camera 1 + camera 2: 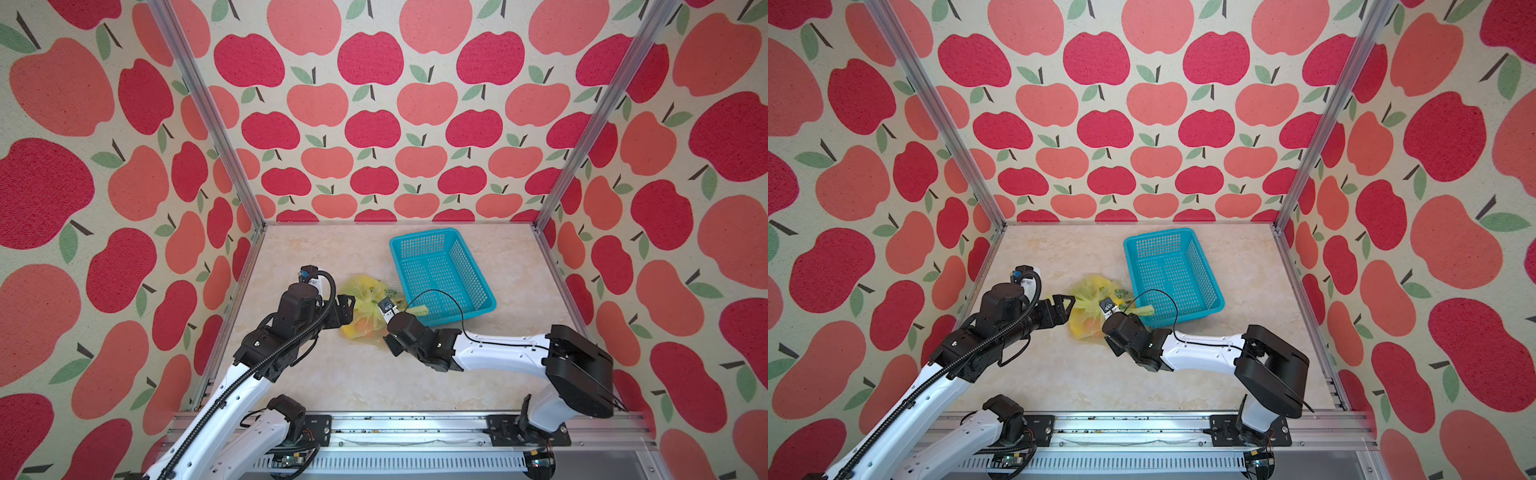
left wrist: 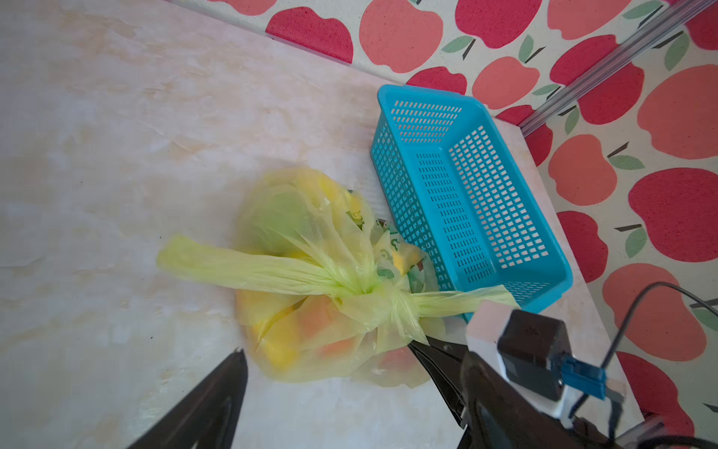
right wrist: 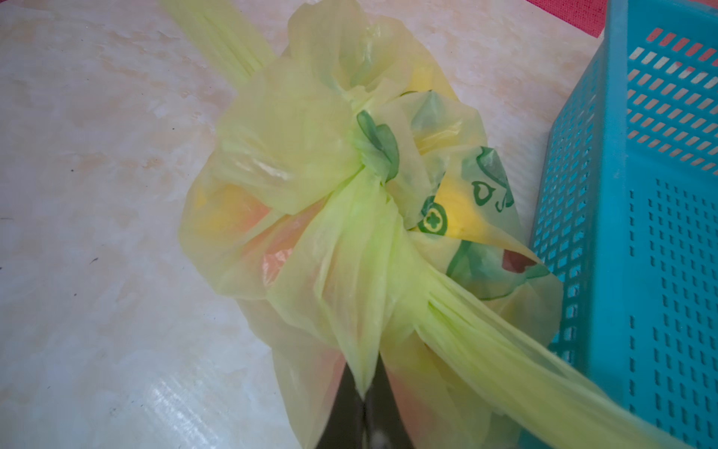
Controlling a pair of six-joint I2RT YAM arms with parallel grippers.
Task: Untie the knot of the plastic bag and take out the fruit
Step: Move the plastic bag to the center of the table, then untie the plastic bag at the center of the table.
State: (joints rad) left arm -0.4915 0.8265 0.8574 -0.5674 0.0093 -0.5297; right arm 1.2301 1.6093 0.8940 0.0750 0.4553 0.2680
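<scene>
Closest thing in the right wrist view: the right gripper [image 3: 363, 404], its two dark fingers [image 3: 342, 412] pressed together on a pleated fold of the plastic bag [image 3: 295, 163], just under the knot [image 3: 371, 167]. Only the finger tips show; the rest is cut off by the frame edge.

The knot is tied. One handle loop [image 2: 233, 264] sticks out flat over the table, and the other loop [image 2: 458, 303] runs toward the basket, with its end cut off by the frame edge.

The fruit [image 2: 279, 350] is just yellow and orange blobs through the plastic, with a green patch higher up. The far side of the bag is smeared, so I can't count them.

The bag sits on the marble-look table [image 1: 415, 374], right against the near corner of the turquoise basket [image 2: 427, 97]. I can't tell if they touch.

The left gripper [image 1: 1068, 306] has its fingers [image 2: 229, 373] spread wide in the air, above and to the left of the bag, with nothing between them gripped.
</scene>
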